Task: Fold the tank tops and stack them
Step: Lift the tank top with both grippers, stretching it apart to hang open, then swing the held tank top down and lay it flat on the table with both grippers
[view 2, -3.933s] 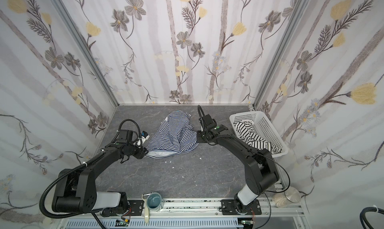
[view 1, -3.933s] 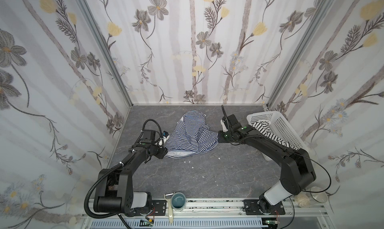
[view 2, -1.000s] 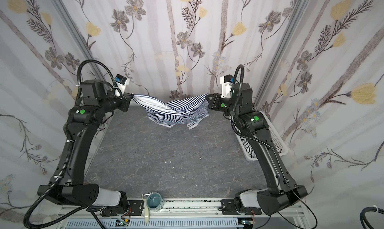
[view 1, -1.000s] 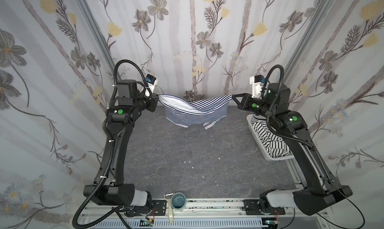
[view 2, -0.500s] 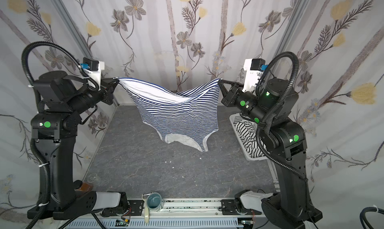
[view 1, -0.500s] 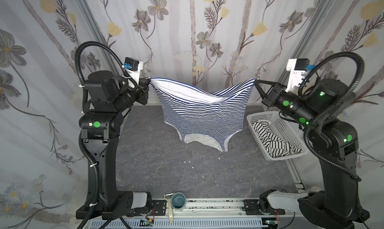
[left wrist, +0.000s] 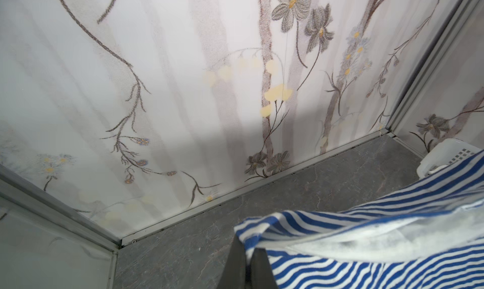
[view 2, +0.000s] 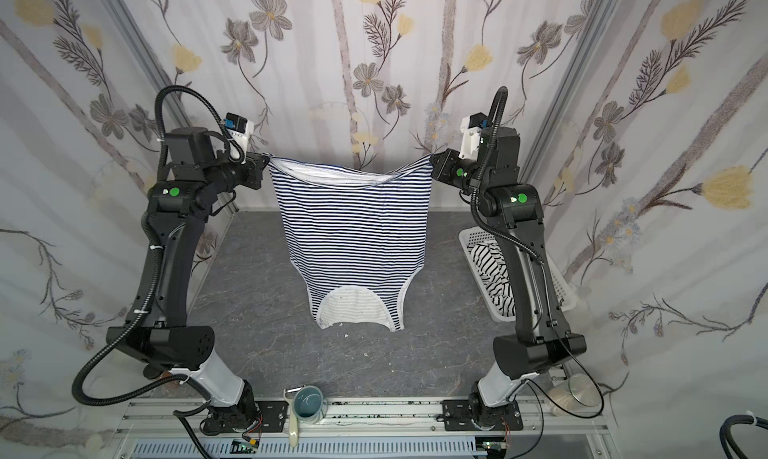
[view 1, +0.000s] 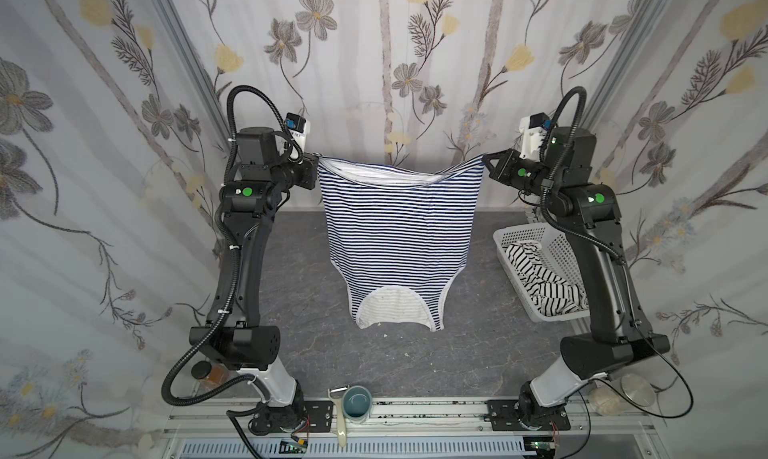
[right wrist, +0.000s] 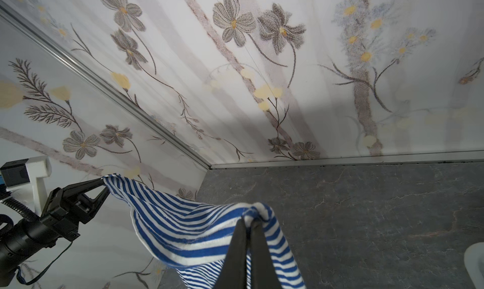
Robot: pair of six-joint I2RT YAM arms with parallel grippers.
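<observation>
The left pincer and right pincer each clamp a hem corner of the navy-striped tank top, stretched in the air, straps dangling over the counter. This looks like spreading before the first fold; next, lower it flat, straps first. The other tank top lies crumpled in the basket.

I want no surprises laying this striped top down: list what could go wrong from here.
The left claw and right claw each pinch only a small corner of the navy-and-white striped knit tank top; a slip could drop it in a heap. Its straps hang lowest, so they may crumple under on landing.
</observation>
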